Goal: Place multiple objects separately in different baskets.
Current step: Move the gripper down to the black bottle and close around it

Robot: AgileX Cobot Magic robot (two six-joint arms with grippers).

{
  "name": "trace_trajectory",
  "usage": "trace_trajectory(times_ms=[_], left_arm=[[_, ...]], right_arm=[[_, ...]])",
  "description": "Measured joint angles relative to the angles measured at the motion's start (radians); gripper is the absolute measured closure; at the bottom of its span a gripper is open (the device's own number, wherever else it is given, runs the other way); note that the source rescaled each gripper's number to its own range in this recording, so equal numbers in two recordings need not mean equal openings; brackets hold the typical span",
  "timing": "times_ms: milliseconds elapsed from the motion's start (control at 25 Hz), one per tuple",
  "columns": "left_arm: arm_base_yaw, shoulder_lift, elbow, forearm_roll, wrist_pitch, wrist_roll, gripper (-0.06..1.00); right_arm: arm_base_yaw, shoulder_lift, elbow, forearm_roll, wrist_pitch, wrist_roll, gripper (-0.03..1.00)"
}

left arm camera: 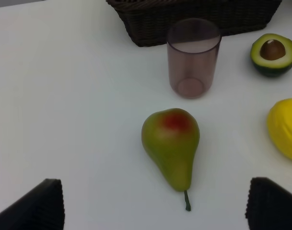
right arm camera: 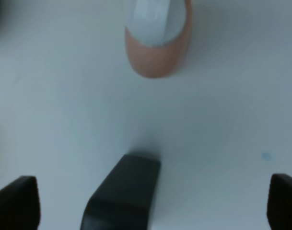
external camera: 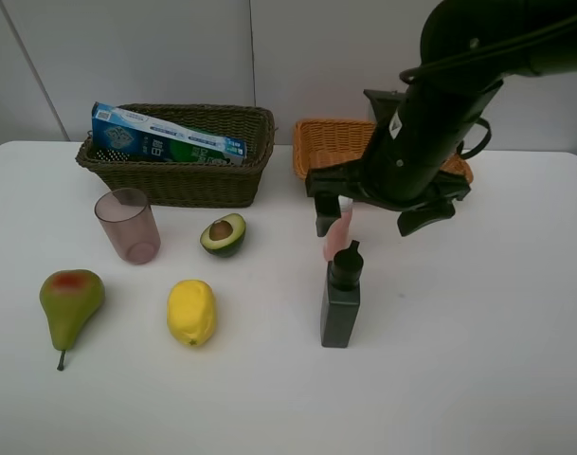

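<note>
Your right hand [external camera: 368, 226], wide and empty, hangs over the slim pink plastic bottle [external camera: 337, 239]; lower and close on it, sparing the dark green-black bottle [external camera: 341, 305] just beside.

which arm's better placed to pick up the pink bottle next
Right. Its open claw hangs over the pink bottle and the dark bottle. The left claw, also open, points at the pear on the table's other side.

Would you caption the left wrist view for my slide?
Open left gripper framing a green-red pear, with mauve cup, halved avocado and lemon beyond.
</note>
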Motion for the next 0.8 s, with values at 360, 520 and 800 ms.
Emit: trace_trajectory(times_ms=[360,520,800], left_arm=[[0.0,0.0,0.0,0.0,0.0,0.0,-0.06],[0.0,0.0,0.0,0.0,0.0,0.0,-0.06],[0.0,0.0,0.0,0.0,0.0,0.0,-0.06]], right_arm=[[0.048,0.0,0.121,0.062,-0.109,0.046,-0.03],[0.05,0.0,0.166,0.084,-0.147,0.047,-0.03],[0.052,0.0,0.202,0.087,-0.164,0.048,-0.03]])
